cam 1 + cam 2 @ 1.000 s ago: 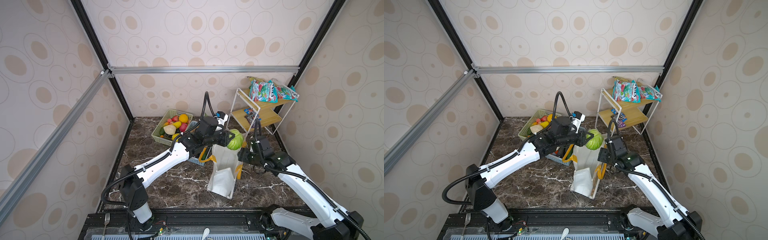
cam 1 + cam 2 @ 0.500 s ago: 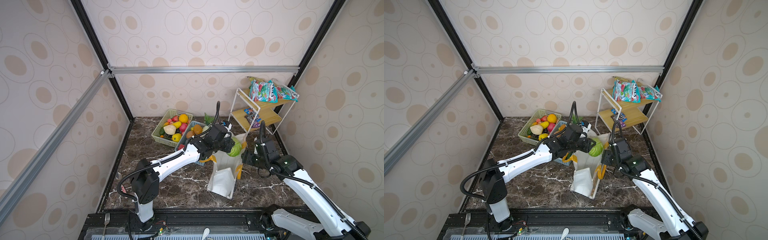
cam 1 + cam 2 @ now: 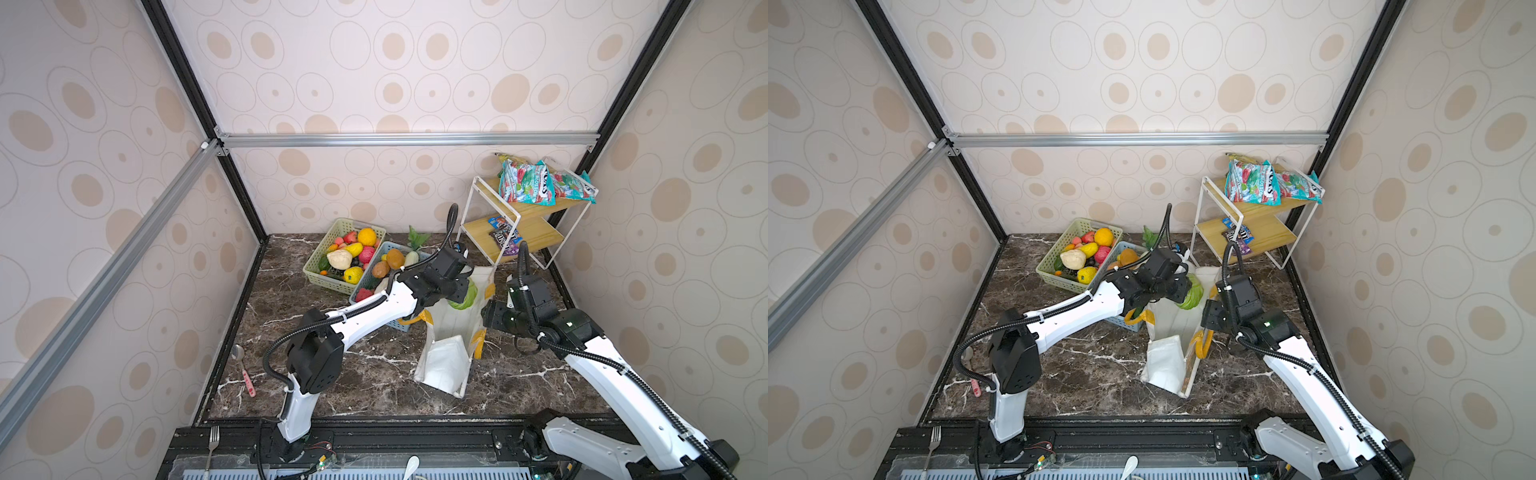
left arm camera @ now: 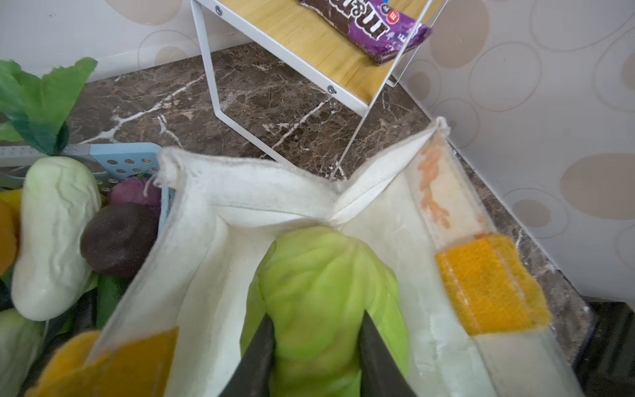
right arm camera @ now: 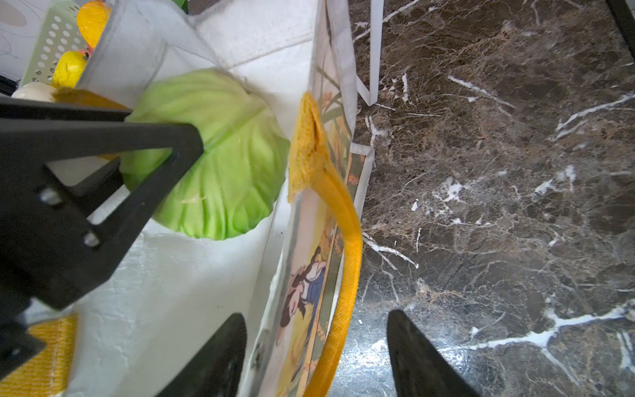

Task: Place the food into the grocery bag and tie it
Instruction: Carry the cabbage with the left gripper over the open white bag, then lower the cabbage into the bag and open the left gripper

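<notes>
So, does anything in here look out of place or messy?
Yes. A spoon lies alone at the marble table's left edge, and the grocery bag's inner rim carries orange smears near one handle patch.

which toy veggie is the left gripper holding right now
The round green cabbage, clamped in the left gripper in the mouth of the white grocery bag; the other produce lies in the pale green basket and light blue basket.

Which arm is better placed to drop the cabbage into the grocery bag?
Left: the left fingers grip the cabbage in the grocery bag mouth; the right fingers straddle its wall, empty.
</notes>
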